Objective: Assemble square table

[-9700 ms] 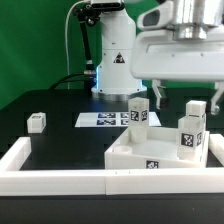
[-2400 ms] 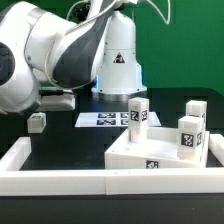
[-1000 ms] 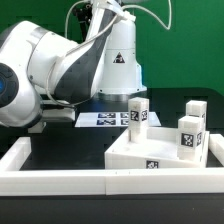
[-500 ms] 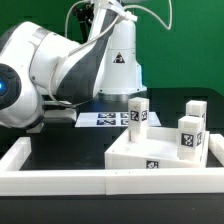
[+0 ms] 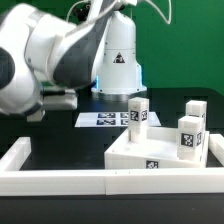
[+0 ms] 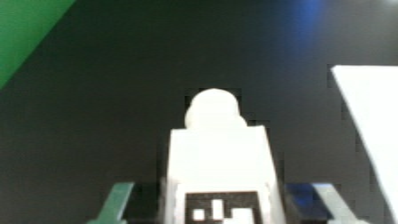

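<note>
Wrist view first: a white block leg (image 6: 221, 150), smooth matte plastic with a rounded peg at its far end, sits squarely between the two dark-padded fingers (image 6: 121, 203) of the gripper (image 6: 217, 205). The jaws are clamped on that leg, one finger at each side. A black-and-white square tag (image 6: 221, 211) faces the camera on the leg; its pattern is blocky, with nothing readable as letters. Beyond the leg lies the dark table surface (image 6: 125, 110), a green backdrop (image 6: 27, 35) in one corner, and a blurred white edge on the far side that I can't identify.

Over to the exterior view: the bulky, glossy white arm (image 5: 50, 55) fills that view's left and hides most of the gripper and held leg. On the exterior view's right, the square tabletop slab (image 5: 150, 150) lies flat against the long white rim wall (image 5: 60, 180), a tag on its front edge. Three more legs stand upright on it: one (image 5: 138, 113) near its back left corner, one (image 5: 195, 111) at the back right, one (image 5: 190, 136) nearer the front right, each tagged. Behind them the marker board (image 5: 103, 119) lies flat, partly blocked by the nearest leg.
</note>
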`<state>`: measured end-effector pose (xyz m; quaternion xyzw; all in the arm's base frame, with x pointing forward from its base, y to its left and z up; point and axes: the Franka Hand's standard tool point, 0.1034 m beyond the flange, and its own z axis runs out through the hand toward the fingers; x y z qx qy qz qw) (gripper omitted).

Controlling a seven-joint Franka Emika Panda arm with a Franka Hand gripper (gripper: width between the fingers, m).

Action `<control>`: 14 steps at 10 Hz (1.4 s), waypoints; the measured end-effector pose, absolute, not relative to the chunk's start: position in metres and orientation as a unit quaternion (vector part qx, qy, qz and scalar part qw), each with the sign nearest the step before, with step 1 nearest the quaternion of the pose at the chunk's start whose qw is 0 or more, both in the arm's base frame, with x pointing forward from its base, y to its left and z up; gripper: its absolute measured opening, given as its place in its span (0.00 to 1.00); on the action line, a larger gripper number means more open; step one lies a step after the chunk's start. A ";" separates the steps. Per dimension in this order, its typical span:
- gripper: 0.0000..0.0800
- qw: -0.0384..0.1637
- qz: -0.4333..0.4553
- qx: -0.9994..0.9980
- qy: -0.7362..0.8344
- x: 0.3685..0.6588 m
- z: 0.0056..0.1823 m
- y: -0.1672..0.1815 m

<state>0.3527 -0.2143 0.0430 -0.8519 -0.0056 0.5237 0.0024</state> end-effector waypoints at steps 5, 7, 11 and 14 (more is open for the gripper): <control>0.36 0.030 0.515 -0.856 0.006 0.377 0.115 -0.195; 0.36 0.031 0.514 -0.857 0.007 0.377 0.114 -0.195; 0.36 0.019 0.410 -0.912 -0.014 0.414 0.123 -0.191; 0.36 0.016 0.364 -0.931 -0.019 0.438 0.140 -0.190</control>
